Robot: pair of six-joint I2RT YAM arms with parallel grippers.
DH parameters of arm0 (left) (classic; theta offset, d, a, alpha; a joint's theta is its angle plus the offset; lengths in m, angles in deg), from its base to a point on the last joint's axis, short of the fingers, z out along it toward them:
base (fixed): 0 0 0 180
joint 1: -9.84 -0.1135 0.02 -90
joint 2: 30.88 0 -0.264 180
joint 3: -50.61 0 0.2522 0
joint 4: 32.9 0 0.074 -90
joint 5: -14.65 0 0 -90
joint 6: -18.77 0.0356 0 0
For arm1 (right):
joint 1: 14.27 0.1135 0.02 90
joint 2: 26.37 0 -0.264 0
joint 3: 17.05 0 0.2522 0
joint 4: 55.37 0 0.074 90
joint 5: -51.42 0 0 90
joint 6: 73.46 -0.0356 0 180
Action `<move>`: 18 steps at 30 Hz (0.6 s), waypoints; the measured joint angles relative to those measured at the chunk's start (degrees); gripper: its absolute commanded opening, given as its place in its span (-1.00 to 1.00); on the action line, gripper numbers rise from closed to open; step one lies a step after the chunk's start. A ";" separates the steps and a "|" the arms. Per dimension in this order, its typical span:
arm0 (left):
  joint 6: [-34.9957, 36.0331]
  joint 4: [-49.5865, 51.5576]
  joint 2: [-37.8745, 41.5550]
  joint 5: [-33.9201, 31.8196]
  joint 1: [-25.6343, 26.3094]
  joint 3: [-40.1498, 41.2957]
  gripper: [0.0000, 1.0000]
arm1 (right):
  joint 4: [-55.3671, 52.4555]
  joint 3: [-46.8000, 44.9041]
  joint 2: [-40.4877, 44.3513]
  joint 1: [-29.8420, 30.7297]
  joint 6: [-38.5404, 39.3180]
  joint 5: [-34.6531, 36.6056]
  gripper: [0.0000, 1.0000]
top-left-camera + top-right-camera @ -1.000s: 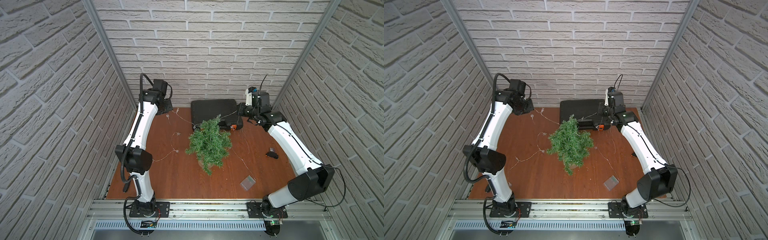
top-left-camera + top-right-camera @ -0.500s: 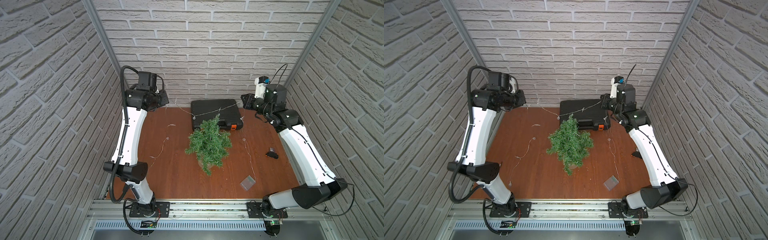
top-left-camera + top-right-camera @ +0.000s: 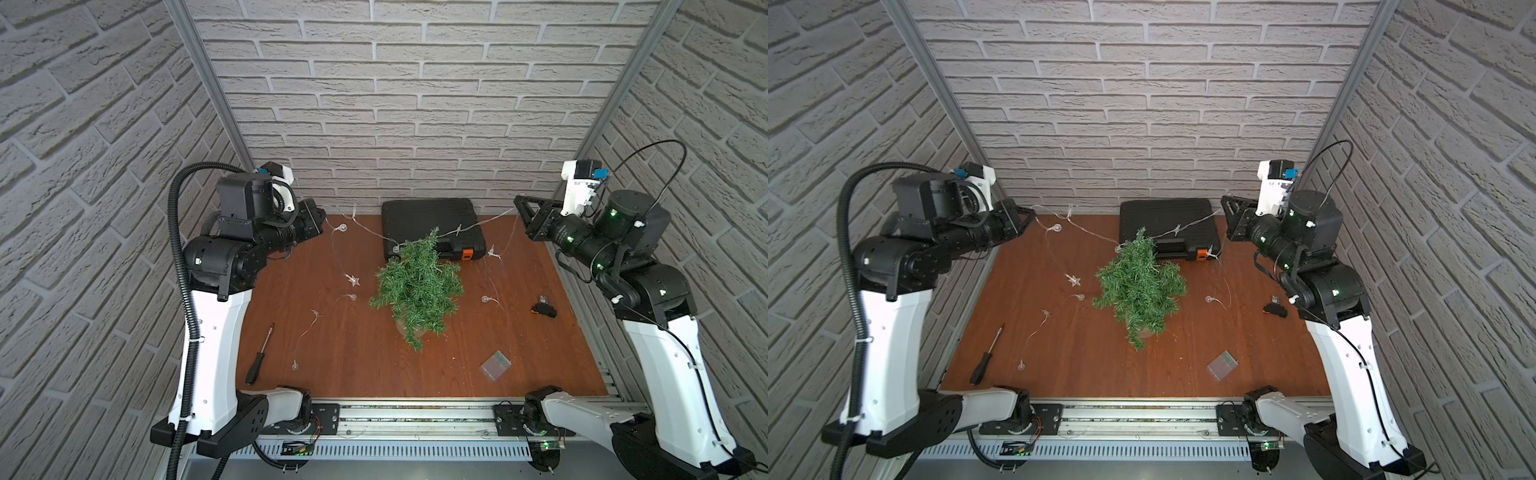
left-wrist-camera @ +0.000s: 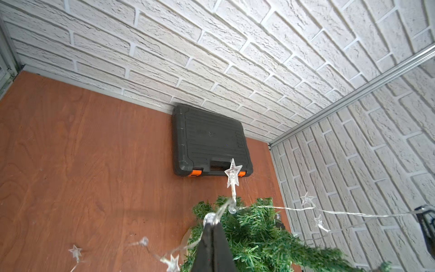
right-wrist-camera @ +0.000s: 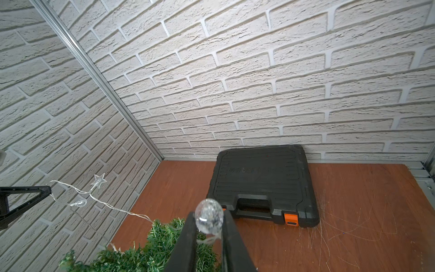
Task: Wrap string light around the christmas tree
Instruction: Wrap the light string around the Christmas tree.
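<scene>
**String light** (image 3: 458,229): one span hangs in the air between the two grippers. It sags until it touches the far side of the christmas tree (image 3: 417,286) at its tip, in front of the black tool case (image 3: 428,216). The tree stands on its pot mid-table, with no turn laid round it yet.

- **Left tail:** drops from the grip and trails stars and bulbs down onto the table (image 3: 357,386), ending near a screwdriver (image 3: 258,359).
- **Right tail:** falls toward the clear box (image 3: 495,365), which lies flat near the front (the join to the box is too thin to trace).

**Handling:** The wire is limp and very light, so it goes wherever tension sends it and is likely to snag on the needles. The bulbs and stars look hard, slick and probably brittle. The best hold is on the wire tight against a bulb, which then acts as a stop. The tree looks light too, and I judge a hard tug could tip it.

**Left gripper** (image 4: 212,226): the jaws are pressed together on the wire, with a bulb sitting right at the tips. The arm is raised with the forearm roughly level, reaching in from the near left corner.

**Right gripper** (image 3: 521,205): the jaws are narrowly parted, pinching a round bulb (image 5: 209,215) between the pads. The arm mirrors the left one, reaching in high from the near right corner.
</scene>
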 measured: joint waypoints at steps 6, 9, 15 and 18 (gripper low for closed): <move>-1.09 -0.02 -6.51 0.74 0.04 -8.72 -1.00 | -1.38 3.69 -3.50 0.00 -0.24 -0.70 -0.66; -1.60 0.09 -7.87 1.62 0.11 -11.45 -1.00 | -1.86 4.50 -4.00 0.00 -0.50 -1.55 -0.67; -2.36 0.85 -3.39 3.52 2.10 -8.41 -1.00 | -3.63 2.14 -0.39 0.00 -1.86 -6.10 -0.67; -2.99 0.85 1.57 5.29 3.34 -3.13 -1.00 | -4.83 -2.16 3.98 0.00 -1.97 -10.25 -0.67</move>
